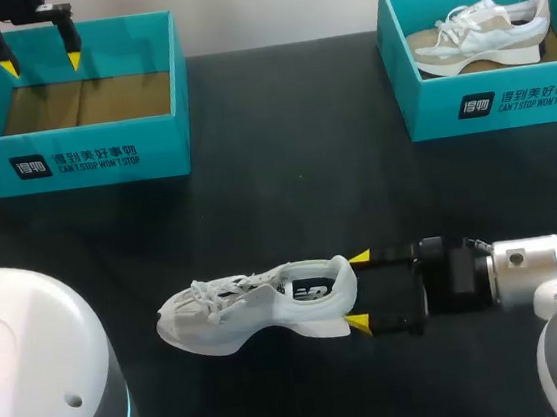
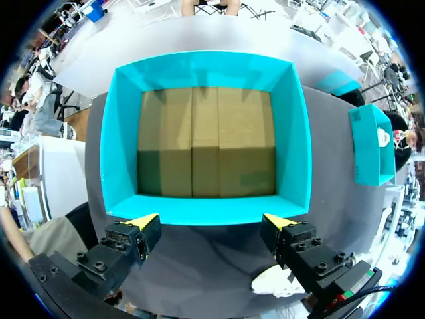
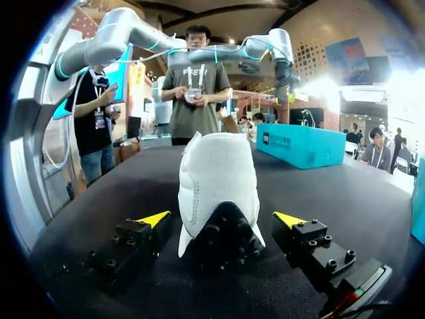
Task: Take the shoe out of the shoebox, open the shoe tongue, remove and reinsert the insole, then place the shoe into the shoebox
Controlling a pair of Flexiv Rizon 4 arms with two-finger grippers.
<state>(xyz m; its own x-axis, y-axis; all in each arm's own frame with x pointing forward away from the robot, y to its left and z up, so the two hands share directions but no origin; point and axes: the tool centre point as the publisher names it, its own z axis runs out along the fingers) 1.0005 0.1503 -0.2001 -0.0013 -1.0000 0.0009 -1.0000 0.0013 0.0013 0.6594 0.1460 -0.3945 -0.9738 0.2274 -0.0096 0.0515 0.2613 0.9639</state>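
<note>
The white sneaker sits mid-counter, out of the empty shoebox. The right gripper is released, its fingers flanking the heel without pinching it. The left gripper hangs spread above that box. The tongue step looks next (insole apparently still in): steady the heel, then lift the tongue.

Bright, even light from overhead; white shoe glowing against the black table (only soft shadows underneath).
</note>
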